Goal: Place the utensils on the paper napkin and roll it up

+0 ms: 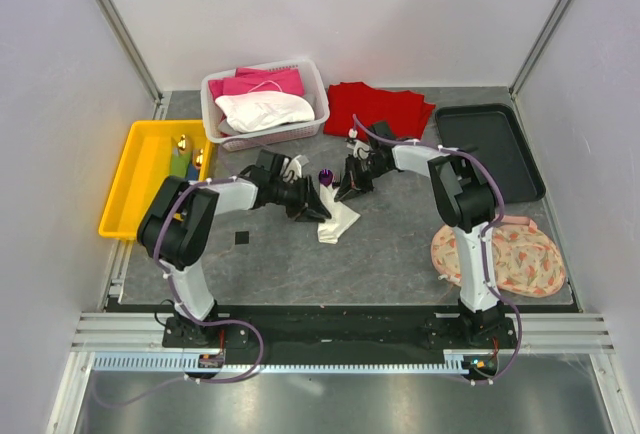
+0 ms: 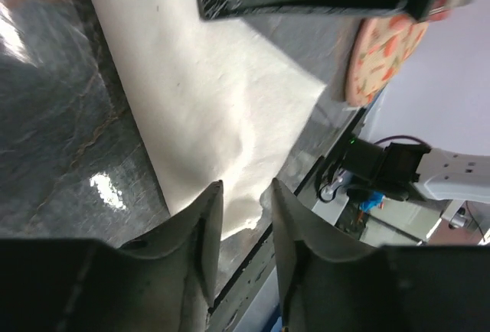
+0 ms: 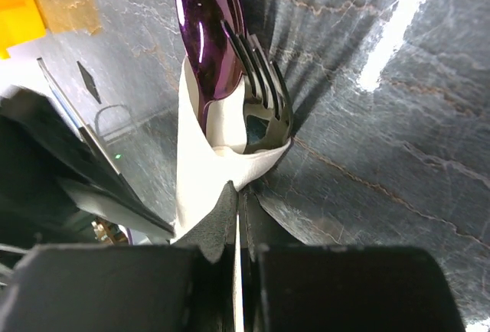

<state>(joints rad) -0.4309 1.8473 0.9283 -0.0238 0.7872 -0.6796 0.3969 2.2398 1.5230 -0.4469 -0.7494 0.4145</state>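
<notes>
The off-white paper napkin (image 1: 336,220) lies on the grey table, partly wrapped around the utensils. In the right wrist view a purple spoon (image 3: 205,34) and a dark fork (image 3: 260,79) stick out of the napkin's (image 3: 195,171) folded end. My right gripper (image 3: 239,191) is shut on the napkin's edge just below them; in the top view it (image 1: 350,186) sits beside the purple end (image 1: 325,176). My left gripper (image 2: 243,194) is open and hovers over the napkin's (image 2: 207,95) loose flat part, holding nothing; from above it (image 1: 308,204) is at the napkin's left.
A yellow tray (image 1: 128,184) at left holds more gold-ended utensils (image 1: 186,157). A white basket (image 1: 315,84) of pink and white cloth is at the back, a red cloth (image 1: 380,106) beside it, a black tray (image 1: 490,149) at right, a flowered round mat (image 1: 500,254) near right.
</notes>
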